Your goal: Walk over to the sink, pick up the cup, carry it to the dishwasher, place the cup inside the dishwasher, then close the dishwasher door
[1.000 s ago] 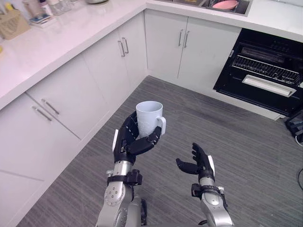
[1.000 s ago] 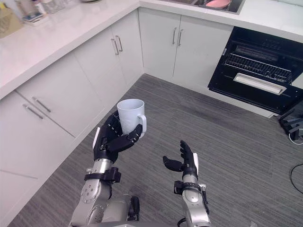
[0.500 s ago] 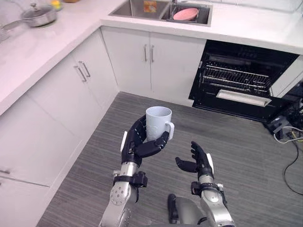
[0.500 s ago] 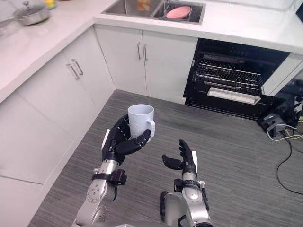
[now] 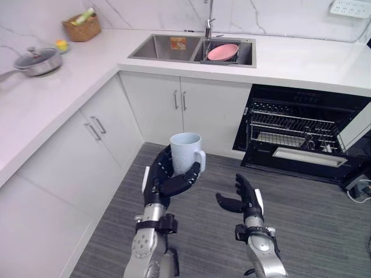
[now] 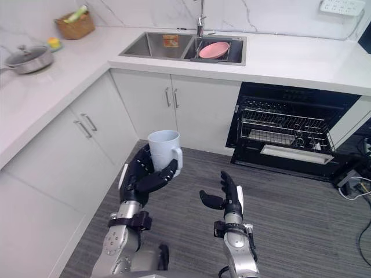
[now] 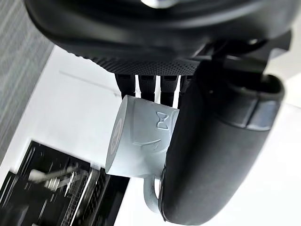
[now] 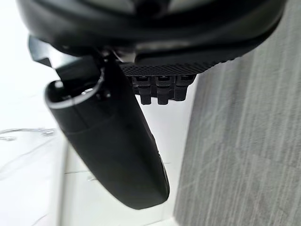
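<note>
My left hand holds a pale blue cup upright over the grey floor, fingers behind it and thumb across its front; the handle points to the right. In the left wrist view the cup sits between the fingers and the thumb. My right hand floats beside it, lower and to the right, fingers relaxed and holding nothing. The dishwasher stands open at the right under the counter, its wire rack in sight. The sink is at the back, with a pink bowl in its right basin.
White cabinets run along the left and back under an L-shaped white counter. A lidded pan and a basket sit on the left counter. The grey floor lies between me and the dishwasher.
The camera has swung right and up: the sink, back wall and dishwasher now sit more centred and fuller in view. The cup stays in my left hand; both hands keep their pose.
</note>
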